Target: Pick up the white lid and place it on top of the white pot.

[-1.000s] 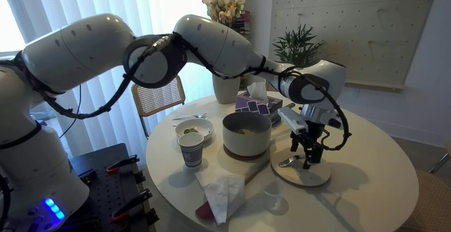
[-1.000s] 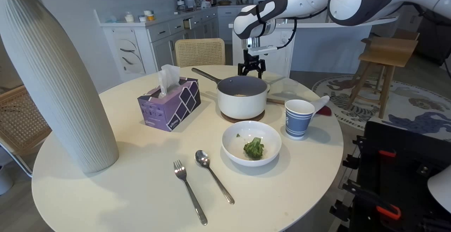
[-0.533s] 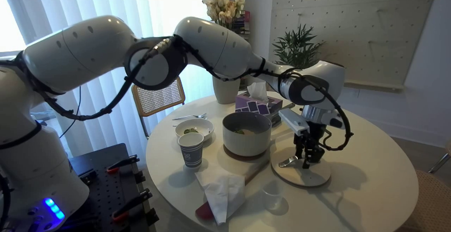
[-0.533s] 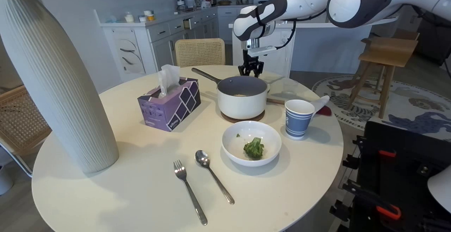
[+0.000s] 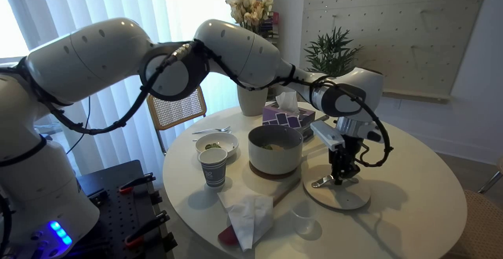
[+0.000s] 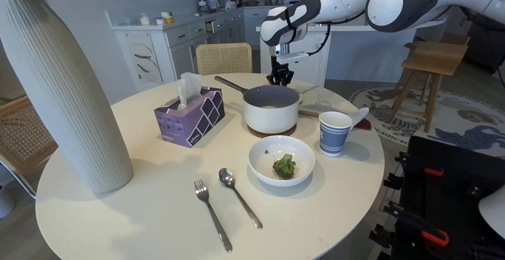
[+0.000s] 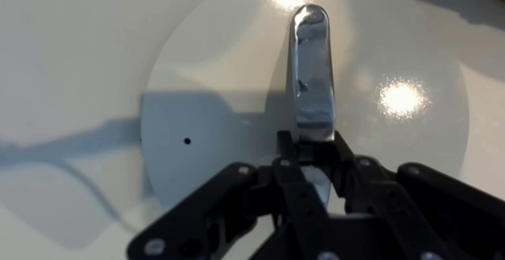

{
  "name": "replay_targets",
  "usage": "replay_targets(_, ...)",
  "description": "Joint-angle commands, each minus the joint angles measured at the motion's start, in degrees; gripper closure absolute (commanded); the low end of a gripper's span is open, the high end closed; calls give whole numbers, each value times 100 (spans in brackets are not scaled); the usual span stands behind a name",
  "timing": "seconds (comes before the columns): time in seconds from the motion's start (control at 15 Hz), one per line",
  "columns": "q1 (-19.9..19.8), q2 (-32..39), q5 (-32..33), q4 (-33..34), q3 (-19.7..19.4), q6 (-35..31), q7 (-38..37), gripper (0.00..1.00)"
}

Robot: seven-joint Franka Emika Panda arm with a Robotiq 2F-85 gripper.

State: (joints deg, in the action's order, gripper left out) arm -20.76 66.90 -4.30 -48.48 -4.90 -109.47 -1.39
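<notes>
- The round table spread out below me.
- The white pot stood on a brown disc.
- The white lid lay flat on the table, near the pot.
- My gripper pinched the lid's metal handle.

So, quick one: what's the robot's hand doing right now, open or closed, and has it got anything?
Hand: closed, holding the white lid by its shiny metal handle.
</notes>
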Motion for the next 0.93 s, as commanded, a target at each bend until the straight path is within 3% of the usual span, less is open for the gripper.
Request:
replay_targets(0.0, 24, 81, 67, 233, -66, 66, -63, 94)
replay_targets(0.87, 37, -238, 29, 735, -87, 276, -376, 94)
